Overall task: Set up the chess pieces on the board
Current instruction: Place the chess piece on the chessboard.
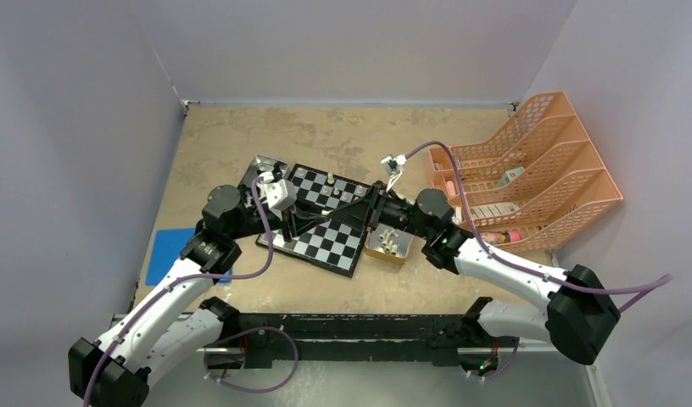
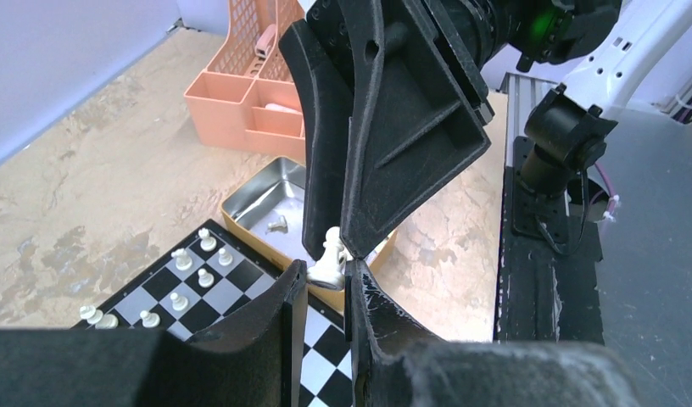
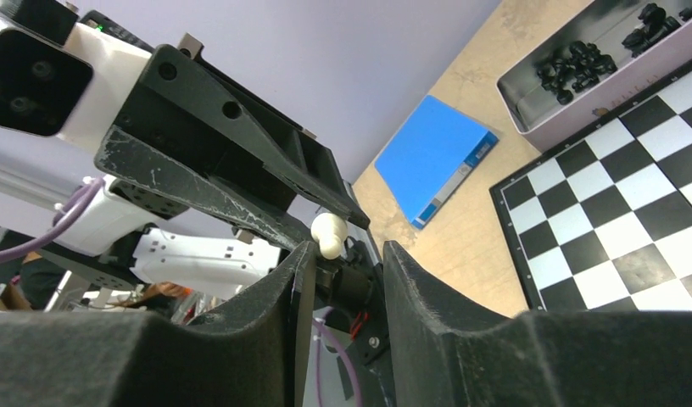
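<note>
I have the two arms meeting tip to tip above the right edge of the board [image 1: 326, 242], and the whole next move turns on one white piece [image 2: 328, 259] sitting between them; the left gripper [image 2: 326, 273] is clamped on it low on the body, while the right gripper [image 3: 349, 250] has its jaws standing well wider than the piece, so I read it as not holding anything; the piece stands near upright, head up and leaning a little, so I judge it can go down onto a square without turning; the right arm is the one to take it over and carry it, and the board lies below and to the left gripper's left. Counting: one piece in the air; about nine white pieces [image 2: 205, 277] standing on the board in the left wrist view (the farthest ones are small, so I may be off by one); two metal trays, the white tray [image 2: 241, 199] just right of the board with at least one piece lying in it, the black tray [image 3: 529, 127] at the far left corner holding a heap of black pieces [image 3: 580, 61] too clumped to count; one blue folder [image 3: 432, 157]; one orange rack [image 1: 538, 170].
</note>
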Available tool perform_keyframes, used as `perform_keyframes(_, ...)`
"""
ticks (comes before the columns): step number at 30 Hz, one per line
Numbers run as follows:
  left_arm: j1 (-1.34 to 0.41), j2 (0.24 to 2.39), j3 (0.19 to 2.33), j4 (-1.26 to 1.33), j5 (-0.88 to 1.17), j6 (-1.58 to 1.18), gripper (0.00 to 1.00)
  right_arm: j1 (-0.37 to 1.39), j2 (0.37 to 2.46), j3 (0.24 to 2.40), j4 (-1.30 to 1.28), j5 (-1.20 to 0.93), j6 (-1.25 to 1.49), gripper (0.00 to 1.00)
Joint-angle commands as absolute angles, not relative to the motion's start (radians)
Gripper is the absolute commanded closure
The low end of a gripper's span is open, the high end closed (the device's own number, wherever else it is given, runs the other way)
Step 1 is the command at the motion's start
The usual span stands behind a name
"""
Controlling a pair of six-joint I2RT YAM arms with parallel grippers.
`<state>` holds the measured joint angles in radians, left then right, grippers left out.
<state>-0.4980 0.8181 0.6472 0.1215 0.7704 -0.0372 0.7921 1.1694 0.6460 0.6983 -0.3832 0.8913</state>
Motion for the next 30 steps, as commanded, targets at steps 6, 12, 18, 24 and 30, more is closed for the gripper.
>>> perform_keyframes(6,-0.502,0.808,0.637,0.236,0.791,-0.095,1.00,0.798,1.166,0.630,0.862,-0.413,0.960,0.73)
perform_keyframes(12,-0.502,0.808,0.635,0.236,0.793,-0.096,1.00,0.797,1.176,0.625,0.898,-0.419,0.974,0.88)
perform_keyframes(18,-0.502,0.802,0.644,0.183,0.761,-0.078,0.89,0.798,1.174,0.649,0.830,-0.360,0.928,0.89)
perform_keyframes(24,-0.502,0.777,0.666,0.106,0.731,-0.047,0.52,0.798,1.166,0.712,0.675,-0.283,0.831,0.89)
perform_keyframes(30,-0.502,0.733,0.683,0.010,0.684,-0.021,0.39,0.797,1.221,0.807,0.515,-0.184,0.720,0.89)
